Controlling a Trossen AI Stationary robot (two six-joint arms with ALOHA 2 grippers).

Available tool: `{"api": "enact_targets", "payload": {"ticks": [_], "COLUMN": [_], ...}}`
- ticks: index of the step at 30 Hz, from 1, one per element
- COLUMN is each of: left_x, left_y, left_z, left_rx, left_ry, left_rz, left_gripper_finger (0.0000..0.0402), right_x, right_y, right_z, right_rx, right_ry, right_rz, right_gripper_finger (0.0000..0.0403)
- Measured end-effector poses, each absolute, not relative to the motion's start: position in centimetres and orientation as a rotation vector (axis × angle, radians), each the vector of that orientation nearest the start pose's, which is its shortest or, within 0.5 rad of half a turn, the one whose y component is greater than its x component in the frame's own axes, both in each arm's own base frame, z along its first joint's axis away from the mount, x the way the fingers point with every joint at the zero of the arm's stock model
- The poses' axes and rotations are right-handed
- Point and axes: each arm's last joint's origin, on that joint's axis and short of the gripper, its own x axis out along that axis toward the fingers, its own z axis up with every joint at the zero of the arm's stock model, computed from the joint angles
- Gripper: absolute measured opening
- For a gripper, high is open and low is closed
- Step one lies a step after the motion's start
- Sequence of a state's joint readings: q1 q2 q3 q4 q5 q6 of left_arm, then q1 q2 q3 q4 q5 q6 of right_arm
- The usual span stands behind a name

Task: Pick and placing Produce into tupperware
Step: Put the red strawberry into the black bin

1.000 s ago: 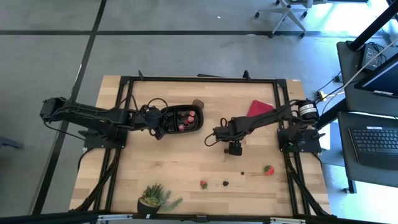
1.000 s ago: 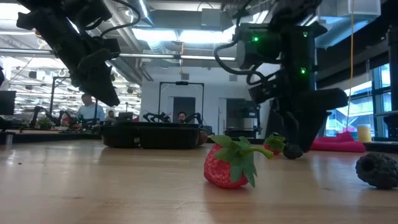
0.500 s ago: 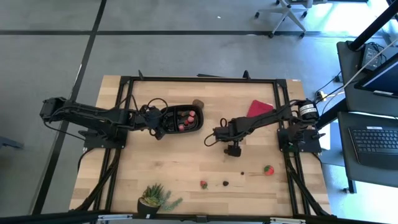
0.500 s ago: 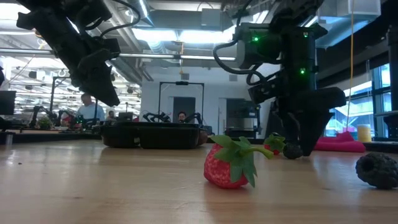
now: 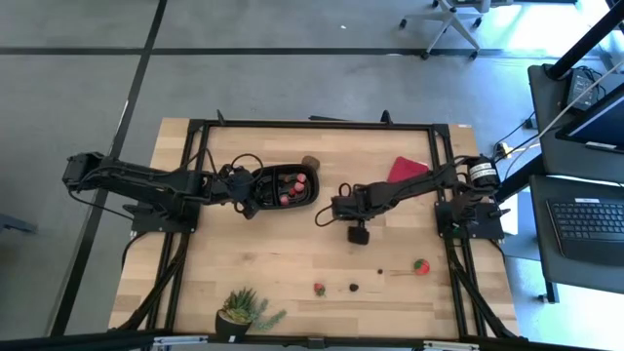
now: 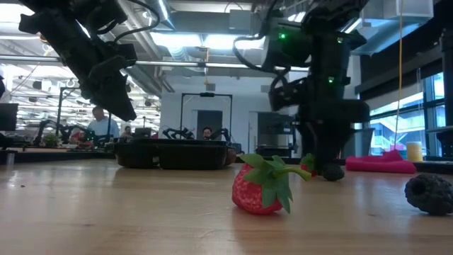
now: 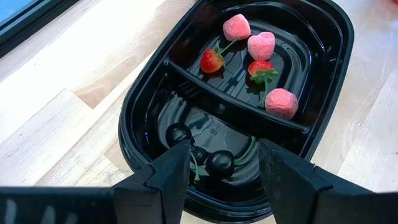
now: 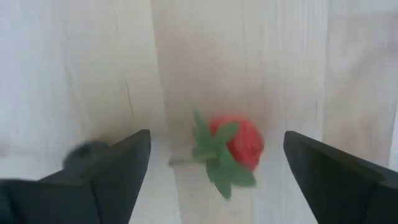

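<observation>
Hovered open-fingered: left gripper [image 7: 217,174] over the black tupperware [image 7: 329,81] holding strawberries and dark berries; right gripper [image 8: 217,168] above a strawberry [image 8: 239,142].

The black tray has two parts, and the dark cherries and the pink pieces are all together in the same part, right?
Not quite. The left wrist view shows the tray split by a divider: the dark cherries sit in one part, the pink pieces in the other with the strawberries.
</observation>
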State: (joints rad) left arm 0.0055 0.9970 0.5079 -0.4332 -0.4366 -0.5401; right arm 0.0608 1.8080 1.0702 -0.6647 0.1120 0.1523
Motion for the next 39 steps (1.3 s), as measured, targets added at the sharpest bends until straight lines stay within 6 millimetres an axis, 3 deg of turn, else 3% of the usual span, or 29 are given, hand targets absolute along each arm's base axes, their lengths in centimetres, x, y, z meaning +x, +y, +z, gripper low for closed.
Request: {"api": "enact_targets", "payload": {"ticks": [9,19,39], "left_x": [17.8,17.8,17.8], "left_y": [1.3,1.3,1.3], "left_z": [18.8,18.8,18.8], "left_rx": [-0.296,-0.295,-0.296], "left_ry": [0.767,0.767,0.767], "left_rz": [0.638,0.638,0.639], "left_gripper_finger": [0.0179,0.0179,0.0179], "right_x": [32.0,32.0,31.1], "right_y": [0.9,-0.6,-0.5], "right_z": [14.5,14.4,12.8], "right_rx": [0.045,0.096,0.110], "right_ry": [1.381,1.383,1.363], "right_rz": [-0.186,-0.207,-0.184], "right_gripper_finger": [0.0348,0.0282,0.0155]}}
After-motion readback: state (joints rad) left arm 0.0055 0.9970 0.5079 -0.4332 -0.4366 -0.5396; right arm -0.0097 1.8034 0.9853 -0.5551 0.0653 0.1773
